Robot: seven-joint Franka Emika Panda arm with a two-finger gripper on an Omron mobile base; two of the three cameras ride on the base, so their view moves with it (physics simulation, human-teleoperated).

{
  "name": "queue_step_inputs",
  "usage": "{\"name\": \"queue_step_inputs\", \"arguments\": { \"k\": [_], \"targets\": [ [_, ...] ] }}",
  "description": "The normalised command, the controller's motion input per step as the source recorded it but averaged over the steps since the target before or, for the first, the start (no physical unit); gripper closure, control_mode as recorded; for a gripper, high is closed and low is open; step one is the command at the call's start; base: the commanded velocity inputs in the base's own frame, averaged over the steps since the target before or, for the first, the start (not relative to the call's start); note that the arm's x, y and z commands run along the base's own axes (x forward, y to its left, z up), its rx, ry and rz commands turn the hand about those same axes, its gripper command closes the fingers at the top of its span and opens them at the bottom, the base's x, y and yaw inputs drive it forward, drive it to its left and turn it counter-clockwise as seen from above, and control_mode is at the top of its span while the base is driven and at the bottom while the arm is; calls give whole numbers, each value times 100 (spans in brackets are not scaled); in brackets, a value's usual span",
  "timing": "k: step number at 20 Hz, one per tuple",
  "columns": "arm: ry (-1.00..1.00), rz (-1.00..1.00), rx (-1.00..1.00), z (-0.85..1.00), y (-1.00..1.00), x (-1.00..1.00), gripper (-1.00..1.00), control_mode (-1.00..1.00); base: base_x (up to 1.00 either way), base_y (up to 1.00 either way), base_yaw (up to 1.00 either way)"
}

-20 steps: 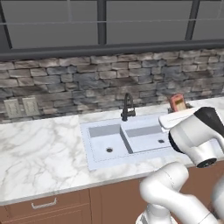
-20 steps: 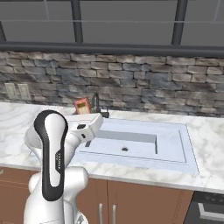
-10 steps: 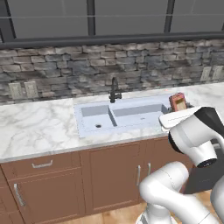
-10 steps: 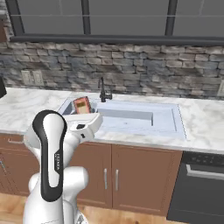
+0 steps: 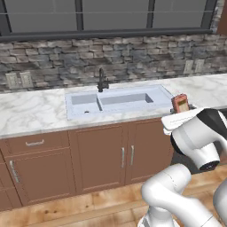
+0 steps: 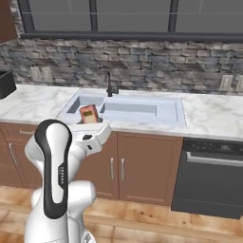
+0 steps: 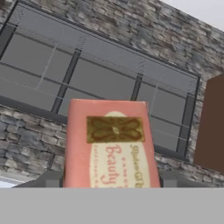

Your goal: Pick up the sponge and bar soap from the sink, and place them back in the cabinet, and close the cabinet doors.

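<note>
The pinkish-orange bar soap stands upright between my fingertips, its label facing the hand camera. My gripper is shut on it, held up in front of the counter, well back from the sink. From the other side, the bar soap rises above the gripper, in front of the sink. The black faucet stands behind the basins. The sponge is out of view. A brown cabinet edge shows right of the window; the cabinet doors are out of view.
Brown base cabinets run under the marble counter. A dark dishwasher sits right of them. A black appliance stands at the counter's left end. Wooden floor lies between the robot and the cabinets.
The whole picture has shifted: the base has driven back from the counter, so the base cabinets and floor now show. The bar soap stays in the shut gripper.
</note>
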Motion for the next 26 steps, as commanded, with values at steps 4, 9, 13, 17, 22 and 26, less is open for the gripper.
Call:
{"name": "queue_step_inputs", "arguments": {
  "k": [4,9,13,17,22,26],
  "targets": [
    [0,0,0,0,0,0,100,100,-40,-65,0],
    [0,0,0,0,0,0,100,100,-17,-75,0],
    [0,0,0,0,0,0,100,100,-1,-93,0],
    [0,0,0,0,0,0,100,100,0,-84,0],
    [0,0,0,0,0,0,100,100,3,-75,0],
    [0,0,0,0,0,0,100,100,0,-77,0]
  ]
}}
